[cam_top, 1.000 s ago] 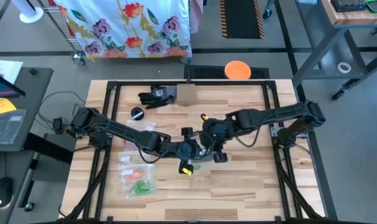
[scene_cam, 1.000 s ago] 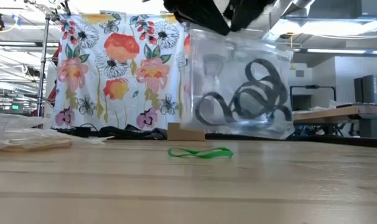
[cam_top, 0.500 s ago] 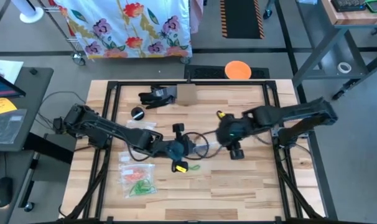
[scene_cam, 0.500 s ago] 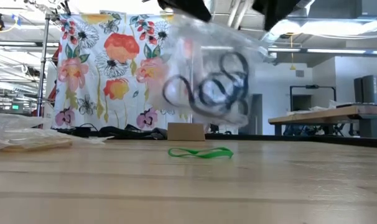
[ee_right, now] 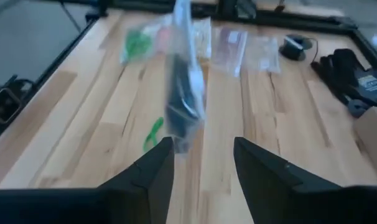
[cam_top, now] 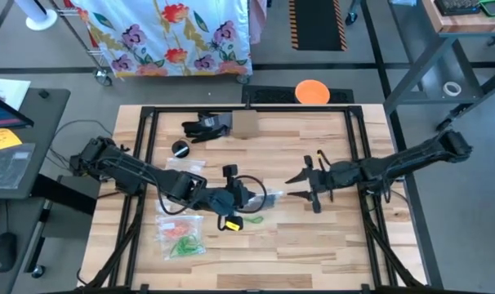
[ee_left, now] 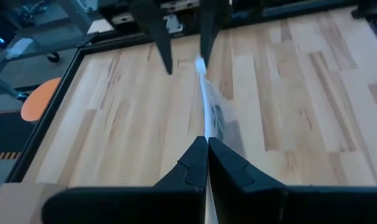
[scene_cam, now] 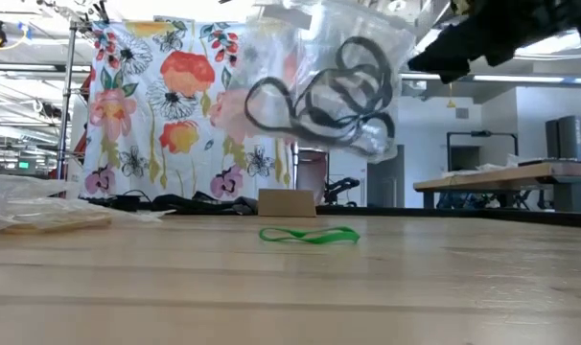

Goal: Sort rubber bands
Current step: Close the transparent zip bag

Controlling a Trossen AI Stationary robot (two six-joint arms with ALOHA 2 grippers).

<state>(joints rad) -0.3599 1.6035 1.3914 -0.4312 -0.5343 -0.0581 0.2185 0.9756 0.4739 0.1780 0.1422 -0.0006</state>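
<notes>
left gripper (cam_top: 246, 196): pinched tight on the upper edge of a clear bag (scene_cam: 324, 72); it sits over the middle of the table (cam_top: 313, 253), holding the bag up in the air
bag contents: dark rubber bands (scene_cam: 334, 91) coiled inside, hanging clear of the wood; seen edge-on from the left wrist, the bag runs straight out from the fingertips
right gripper (cam_top: 295, 178): fingers spread, nothing between them; it sits off to the right of the bag, apart from it, with the jaws pointed back toward it
green band (scene_cam: 308, 235): lies flat and loose on the table, below the hanging bag and a little nearer the front edge; its long axis runs side to side in the low view
nearer arm: judging from overhead, the left gripper is almost above the green band, but it is occupied; the free right gripper would have to reach left past the bag
other bags (cam_top: 180, 233): lying flat at the left front, holding green and orange bands
</notes>
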